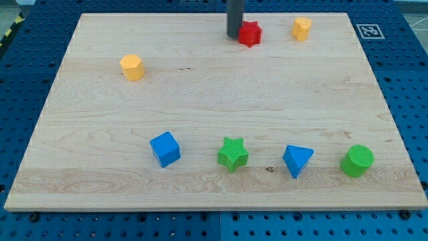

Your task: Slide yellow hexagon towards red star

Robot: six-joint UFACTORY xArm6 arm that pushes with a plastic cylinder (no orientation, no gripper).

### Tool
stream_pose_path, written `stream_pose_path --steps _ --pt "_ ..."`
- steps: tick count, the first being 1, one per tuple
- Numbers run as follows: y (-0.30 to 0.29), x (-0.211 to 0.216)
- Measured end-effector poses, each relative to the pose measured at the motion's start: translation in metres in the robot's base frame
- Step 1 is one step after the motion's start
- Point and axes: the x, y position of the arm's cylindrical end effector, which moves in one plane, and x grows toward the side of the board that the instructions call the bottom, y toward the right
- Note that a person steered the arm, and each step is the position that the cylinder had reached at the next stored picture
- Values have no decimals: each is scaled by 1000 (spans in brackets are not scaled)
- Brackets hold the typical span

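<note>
The desk [214, 114] is a pale wooden board with fine straight grain and a few small dark knots, lying on a blue perforated metal base [408, 100] studded with rows of holes. A black-and-white square marker [368, 31] sits on the blue base just outside the board's far right corner, and a strip of yellow-and-black tape [10, 32] shows at the far left edge of the scene.

Seven small plastic blocks with ribbed, layered surfaces rest on the wood. Two are yellow: a yellow hexagon block [132, 67] at the far left, well apart from everything else, and a second yellow block [301, 28], heart-shaped, at the far right. One red star block [250, 33] stands at the far middle, between the two yellow ones. Along the near edge runs a row of four: a blue cube [165, 148], a green star [233, 154], a blue triangular block [297, 160] and a green cylinder [358, 161], each standing apart from its neighbours.

The arm ends in a smooth dark rod with no jaws, so nothing is grasped. My tip [234, 35] rests on the board just left of the red star, touching it or very nearly so; which, I cannot tell. The yellow hexagon on the left lies well to the left of my tip and slightly nearer.
</note>
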Motion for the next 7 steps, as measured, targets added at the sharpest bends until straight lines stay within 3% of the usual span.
stream_pose_path --steps 1,2,3,4,5,7 --pt "11 4" --pt "-53 62" --pt "-60 133" --pt "-113 155" --pt "-215 182" --pt "-224 102"
